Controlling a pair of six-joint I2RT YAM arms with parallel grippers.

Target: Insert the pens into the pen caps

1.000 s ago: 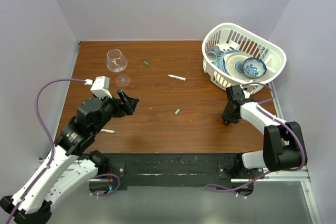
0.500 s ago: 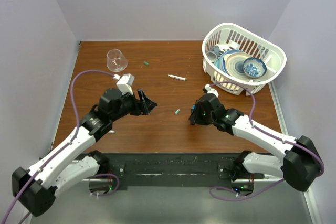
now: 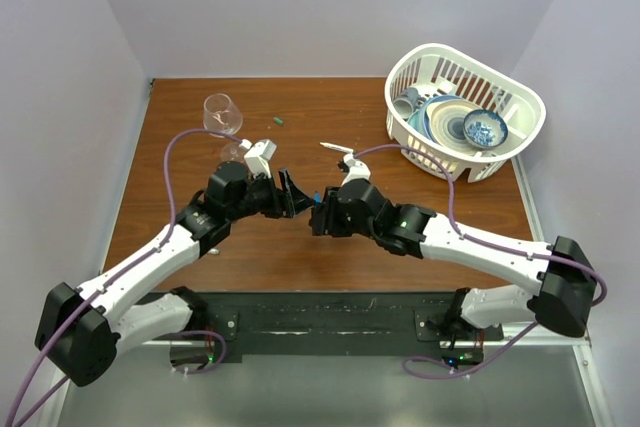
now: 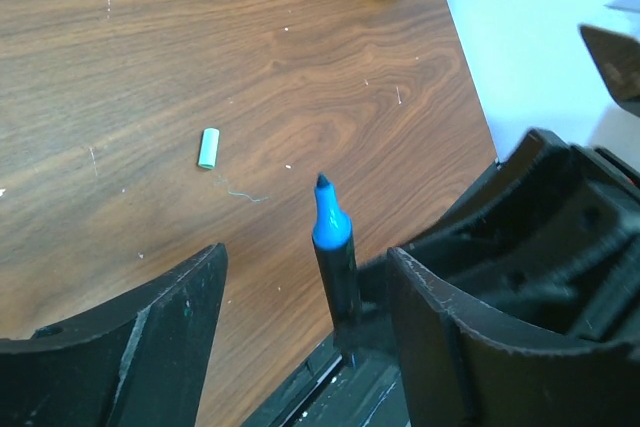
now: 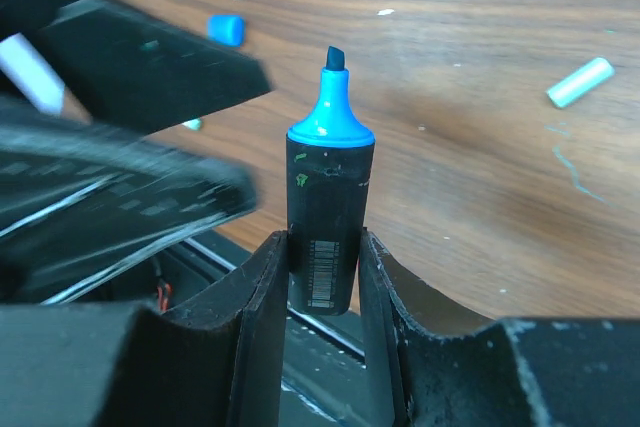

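My right gripper (image 5: pixel 322 242) (image 3: pixel 318 217) is shut on the lower barrel of a black marker (image 5: pixel 330 197), which stands upright with its bright blue tip (image 5: pixel 331 112) bare. My left gripper (image 4: pixel 308 259) (image 3: pixel 298 197) faces it at the table's middle. Its jaws are open on either side of the marker (image 4: pixel 338 272), with a gap on each side. A blue cap (image 5: pixel 226 28) lies on the wood beyond the marker. One green cap (image 4: pixel 208 147) (image 5: pixel 580 82) lies near the grippers, another green cap (image 3: pixel 278 120) farther back. A white pen (image 3: pixel 337 148) lies behind the arms.
A white basket (image 3: pixel 520 97) of dishes stands at the back right. A wine glass (image 3: pixel 222 115) stands at the back left. The table (image 3: pixel 180 147) is dark wood with walls close on three sides.
Both arms swung inward and met at the table's middle. The right one carried the marker over from beside the basket. The left jaws narrowed somewhat around it.
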